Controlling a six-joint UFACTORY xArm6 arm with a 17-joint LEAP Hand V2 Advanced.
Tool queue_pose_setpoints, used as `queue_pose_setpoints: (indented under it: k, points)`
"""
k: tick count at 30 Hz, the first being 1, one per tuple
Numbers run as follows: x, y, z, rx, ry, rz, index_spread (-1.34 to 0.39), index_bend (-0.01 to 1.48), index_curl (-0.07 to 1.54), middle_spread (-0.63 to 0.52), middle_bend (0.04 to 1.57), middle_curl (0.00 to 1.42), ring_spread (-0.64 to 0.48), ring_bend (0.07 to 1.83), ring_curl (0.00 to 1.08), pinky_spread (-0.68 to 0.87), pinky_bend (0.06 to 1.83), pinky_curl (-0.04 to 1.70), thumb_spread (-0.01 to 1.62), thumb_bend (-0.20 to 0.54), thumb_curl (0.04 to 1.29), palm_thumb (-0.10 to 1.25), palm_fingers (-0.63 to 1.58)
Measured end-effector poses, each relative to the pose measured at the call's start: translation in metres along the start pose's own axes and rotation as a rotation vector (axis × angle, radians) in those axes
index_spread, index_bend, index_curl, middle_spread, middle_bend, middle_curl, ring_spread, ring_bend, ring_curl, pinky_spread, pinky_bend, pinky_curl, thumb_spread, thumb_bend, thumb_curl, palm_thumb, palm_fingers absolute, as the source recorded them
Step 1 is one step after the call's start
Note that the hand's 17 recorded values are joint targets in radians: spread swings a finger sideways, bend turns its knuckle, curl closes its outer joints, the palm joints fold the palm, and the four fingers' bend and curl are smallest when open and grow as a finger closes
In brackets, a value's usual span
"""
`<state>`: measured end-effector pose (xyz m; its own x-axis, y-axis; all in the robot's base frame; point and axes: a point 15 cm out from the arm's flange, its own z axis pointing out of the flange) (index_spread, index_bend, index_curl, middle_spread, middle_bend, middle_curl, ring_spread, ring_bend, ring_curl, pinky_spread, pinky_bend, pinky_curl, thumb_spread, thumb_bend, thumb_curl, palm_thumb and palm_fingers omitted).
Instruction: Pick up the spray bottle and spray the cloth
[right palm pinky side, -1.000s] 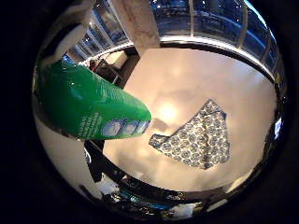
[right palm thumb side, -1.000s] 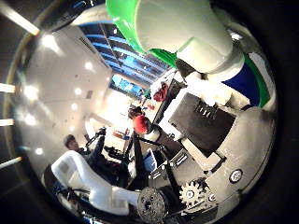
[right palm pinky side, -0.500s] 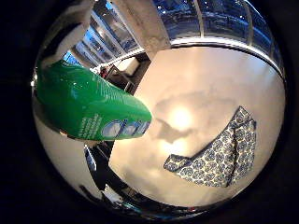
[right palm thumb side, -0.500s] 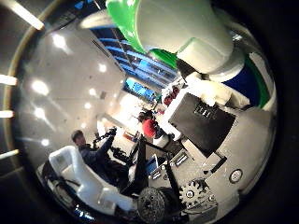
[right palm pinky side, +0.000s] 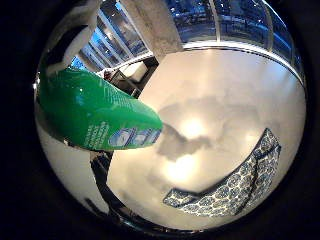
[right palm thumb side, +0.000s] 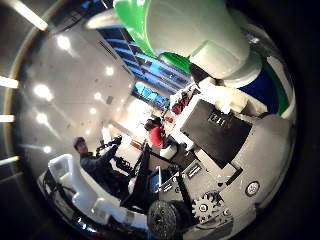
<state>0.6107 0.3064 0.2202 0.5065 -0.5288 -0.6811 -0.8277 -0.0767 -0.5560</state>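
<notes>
The green spray bottle (right palm pinky side: 92, 108) fills one side of the right little finger side palm view, close to the palm, held above the pale table (right palm pinky side: 215, 110). Its white and green top (right palm thumb side: 190, 35) shows in the right thumb side palm view, with my hand's (right palm thumb side: 215, 135) black and white fingers curled against it. The patterned cloth (right palm pinky side: 232, 183) lies flat on the table near its edge, away from the bottle.
A concrete pillar (right palm pinky side: 155, 25) and large windows (right palm pinky side: 215, 20) stand beyond the table. Dark furniture (right palm pinky side: 125, 75) sits by the table's far side. The right thumb side palm view shows the ceiling with lights (right palm thumb side: 45, 90) and desks with equipment (right palm thumb side: 150, 165).
The whole view has shifted: the cloth now sits nearer the picture's edge, so the hand has moved with the bottle. The bottle stays fixed against the palm.
</notes>
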Motion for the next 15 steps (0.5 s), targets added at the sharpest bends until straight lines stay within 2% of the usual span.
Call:
queue_pose_setpoints:
  k: [10, 15]
  points:
    - [0.049, 0.013, -0.008, 0.001, 0.037, 0.067, -0.21, 1.10, 0.75, -0.07, 1.33, 0.59, -0.14, 1.46, 0.55, -0.21, 1.00, 1.26, 0.73, -0.022, 0.88, 0.94, 1.21]
    - [0.055, 0.015, -0.013, -0.010, 0.048, 0.056, -0.22, 1.00, 0.72, -0.08, 1.31, 0.58, -0.14, 1.44, 0.54, -0.23, 0.99, 1.20, 0.86, -0.029, 0.79, 0.89, 1.19]
